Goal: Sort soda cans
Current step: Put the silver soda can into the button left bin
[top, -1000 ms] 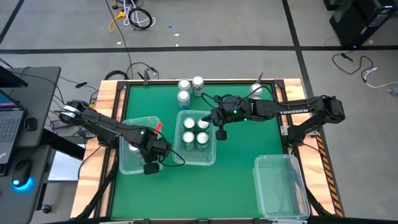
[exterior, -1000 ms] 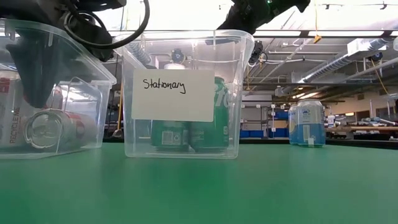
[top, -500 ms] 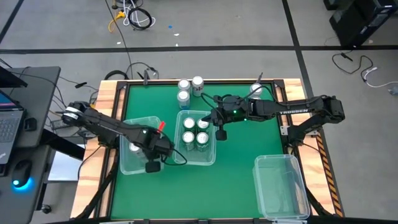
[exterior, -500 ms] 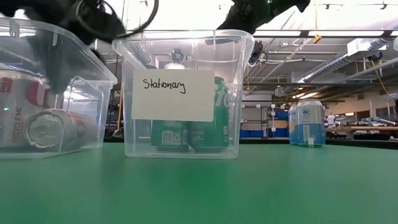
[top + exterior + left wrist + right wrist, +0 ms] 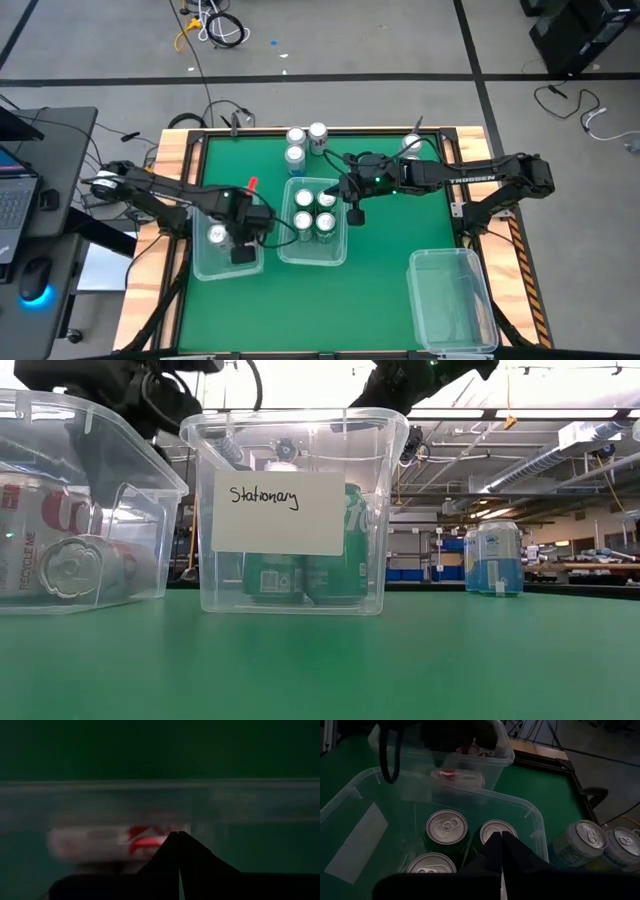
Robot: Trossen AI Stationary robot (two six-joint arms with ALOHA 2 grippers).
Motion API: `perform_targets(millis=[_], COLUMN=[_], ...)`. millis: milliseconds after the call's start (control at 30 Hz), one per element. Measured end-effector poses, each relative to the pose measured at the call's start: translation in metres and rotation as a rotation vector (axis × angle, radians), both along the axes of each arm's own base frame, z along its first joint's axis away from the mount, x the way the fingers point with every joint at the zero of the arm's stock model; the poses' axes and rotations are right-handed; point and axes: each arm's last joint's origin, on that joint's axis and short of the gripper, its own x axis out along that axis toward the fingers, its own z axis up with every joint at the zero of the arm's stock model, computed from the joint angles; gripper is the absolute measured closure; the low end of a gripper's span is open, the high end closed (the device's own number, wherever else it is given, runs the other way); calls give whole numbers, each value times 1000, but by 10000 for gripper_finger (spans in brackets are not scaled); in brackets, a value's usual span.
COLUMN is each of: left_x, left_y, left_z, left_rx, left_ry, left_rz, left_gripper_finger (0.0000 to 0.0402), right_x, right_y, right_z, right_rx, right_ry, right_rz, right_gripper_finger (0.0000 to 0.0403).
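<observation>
Over the left bin, near the table's left edge, the left gripper now sits above the bin's right wall, having swung back from the front right corner where it hung a second ago; its jaws are closed and hold nothing. Inside that bin a red-and-white can lies on its side, with another can showing its silver top in the high view. This retreat suggests that a drop into the left bin is complete and the left arm is free for the next pick. The right gripper has not moved: it hangs with jaws closed and empty at the right rim of the middle bin, which carries a label and holds the green cans standing upright. Three unsorted cans stand together near the table's far edge, and two more cans stand at the far right corner, by the right arm. A third bin at the near right corner holds no cans that can be seen. Judged from this layout, sorting is well along, with the far-edge cans left to collect.
</observation>
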Motion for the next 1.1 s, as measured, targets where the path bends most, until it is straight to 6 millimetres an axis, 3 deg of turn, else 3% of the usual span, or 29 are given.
perform_targets(millis=[133, 400, 633, 900, 1100], left_x=[0, -10, -11, -4, -5], left_y=[-2, -3, -3, -10, -14], left_z=[-18, -38, -38, -22, -31], left_rx=[-102, -65, -35, -44, -65], left_ry=[-27, 17, 27, -9, 12], left_rz=[-15, -21, -24, -40, -48], left_gripper_finger=[401, 401, 401, 401, 402], right_x=[0, 0, 0, 0, 0], right_y=[0, 0, 0, 0, 0], right_z=[0, 0, 0, 0, 0], right_rx=[0, -4, -6, -6, -8], right_ry=[4, 5, 0, 0, 0], right_rz=[0, 2, 4, 4, 4], right_gripper_finger=[403, 403, 403, 403, 403])
